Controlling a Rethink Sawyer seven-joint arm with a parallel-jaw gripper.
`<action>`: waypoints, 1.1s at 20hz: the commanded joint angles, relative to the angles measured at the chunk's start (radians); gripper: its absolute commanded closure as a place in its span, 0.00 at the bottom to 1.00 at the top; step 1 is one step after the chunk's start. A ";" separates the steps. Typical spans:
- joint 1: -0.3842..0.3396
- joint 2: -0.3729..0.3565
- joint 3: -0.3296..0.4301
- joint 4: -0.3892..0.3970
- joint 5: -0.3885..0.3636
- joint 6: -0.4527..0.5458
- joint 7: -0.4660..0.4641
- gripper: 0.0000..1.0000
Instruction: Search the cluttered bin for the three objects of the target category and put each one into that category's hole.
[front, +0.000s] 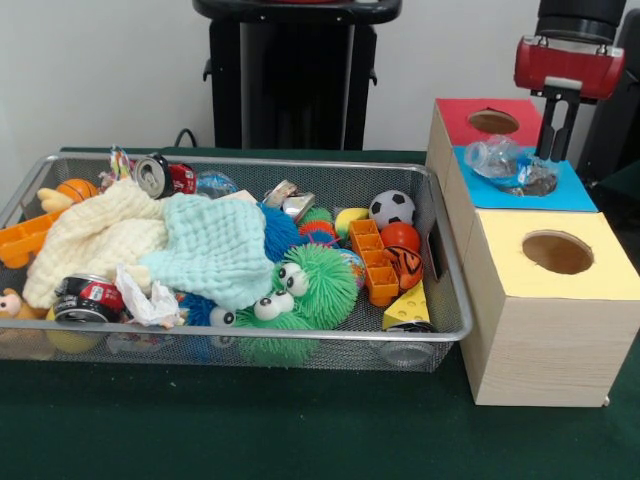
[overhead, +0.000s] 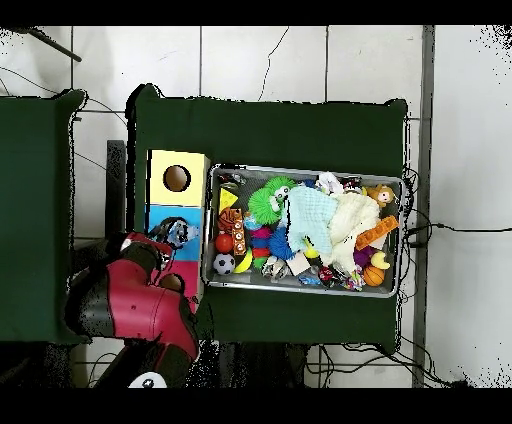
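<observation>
The tool (front: 552, 150) stands over the blue box top, its tips down beside a crumpled clear plastic bottle (front: 507, 160); I cannot tell whether it grips or has let go. The bottle lies on the blue panel (front: 575, 190), over where that hole should be, not yet dropped in (so this delivery looks unfinished).

Three box tops show: red (front: 460, 112), blue and yellow (front: 600, 280). How many bottles went in is hidden. The wire bin (front: 440, 260) holds two soda cans (front: 163, 176), two cloths (front: 215, 245) and much clutter.
</observation>
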 joint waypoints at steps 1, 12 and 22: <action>-0.055 0.081 0.104 0.050 0.017 -0.066 0.234 1.00; -0.059 0.108 0.113 0.049 0.018 -0.102 0.234 1.00; 0.029 -0.027 -0.008 0.006 0.061 0.213 0.232 1.00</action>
